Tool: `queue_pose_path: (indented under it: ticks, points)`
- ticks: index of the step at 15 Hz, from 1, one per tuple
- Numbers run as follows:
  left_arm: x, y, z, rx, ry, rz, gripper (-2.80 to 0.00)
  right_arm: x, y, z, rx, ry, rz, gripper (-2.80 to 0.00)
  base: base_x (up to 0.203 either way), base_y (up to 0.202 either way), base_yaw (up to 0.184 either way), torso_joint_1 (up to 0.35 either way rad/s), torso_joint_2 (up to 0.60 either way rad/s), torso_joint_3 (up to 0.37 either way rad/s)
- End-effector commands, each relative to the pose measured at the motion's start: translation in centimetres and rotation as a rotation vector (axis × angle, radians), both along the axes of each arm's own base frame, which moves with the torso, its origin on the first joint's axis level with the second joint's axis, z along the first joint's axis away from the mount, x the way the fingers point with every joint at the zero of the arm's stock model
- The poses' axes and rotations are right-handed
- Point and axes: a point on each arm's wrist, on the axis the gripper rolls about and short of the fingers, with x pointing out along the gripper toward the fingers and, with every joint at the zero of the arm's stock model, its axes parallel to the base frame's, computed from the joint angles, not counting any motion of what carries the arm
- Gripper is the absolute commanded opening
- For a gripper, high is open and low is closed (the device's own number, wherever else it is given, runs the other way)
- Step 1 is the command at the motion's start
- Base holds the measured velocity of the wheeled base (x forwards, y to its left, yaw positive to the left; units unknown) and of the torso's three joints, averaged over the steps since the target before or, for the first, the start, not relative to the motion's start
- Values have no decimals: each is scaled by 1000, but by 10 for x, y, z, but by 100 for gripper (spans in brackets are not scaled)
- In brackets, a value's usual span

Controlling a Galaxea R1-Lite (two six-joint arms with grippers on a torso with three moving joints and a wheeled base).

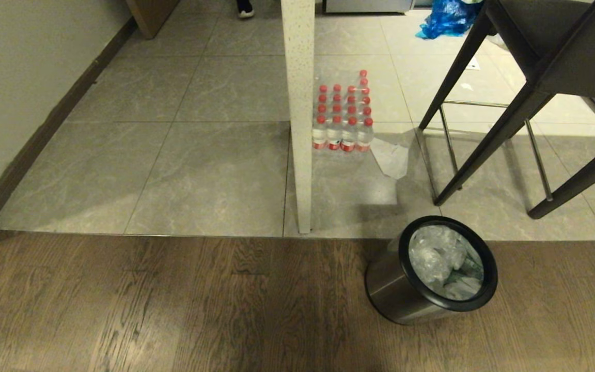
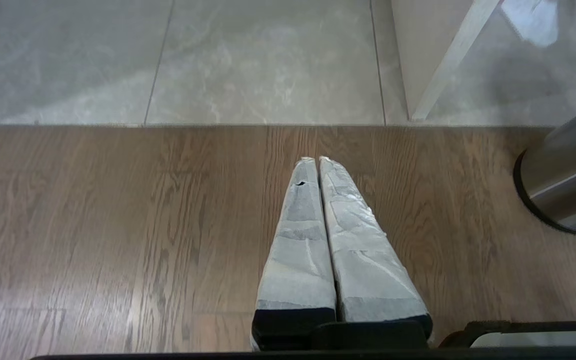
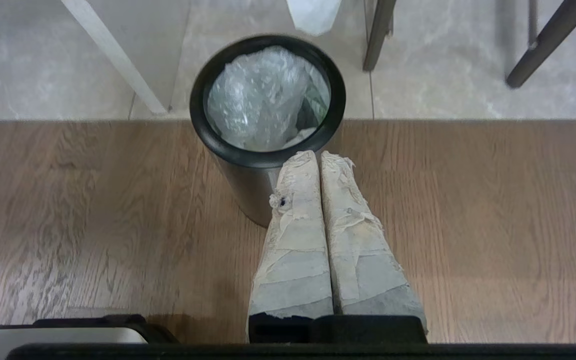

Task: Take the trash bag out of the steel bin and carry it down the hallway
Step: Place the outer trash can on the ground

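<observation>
The steel bin (image 1: 395, 287) with a black rim stands on the wood floor near the tile edge, right of centre. The crinkly translucent trash bag (image 1: 439, 258) sits inside it, bunched below the rim. In the right wrist view my right gripper (image 3: 317, 154) is shut and empty, its taped fingers pressed together just short of the steel bin (image 3: 248, 187), with the trash bag (image 3: 258, 97) ahead. My left gripper (image 2: 317, 160) is shut and empty over bare wood floor, with the steel bin (image 2: 568, 185) off to its side. Neither arm shows in the head view.
A white speckled post (image 1: 300, 113) rises from the tile just left of the bin. A pack of red-capped bottles (image 1: 343, 116) stands behind it. Dark chair legs (image 1: 488, 119) are at the right, a blue plastic bag (image 1: 444, 18) far back. Grey hallway tiles (image 1: 173, 155) stretch left along a beige wall.
</observation>
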Motion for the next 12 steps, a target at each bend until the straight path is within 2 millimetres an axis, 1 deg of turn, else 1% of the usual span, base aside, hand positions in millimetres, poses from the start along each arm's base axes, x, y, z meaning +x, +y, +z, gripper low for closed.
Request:
queue_pose_path:
  ticks: [1,7,12]
  points:
    - [0,0,0,-1,-1,0,-280,0,0,0,0,-1,0,-280,0,0,0,7,2,-196]
    - [0,0,0,-1,-1,0,-280,0,0,0,-1,-1,0,-280,0,0,0,3,1,-192]
    - [0,0,0,-1,-1,0,-280,0,0,0,0,-1,0,-280,0,0,0,1,3,-34]
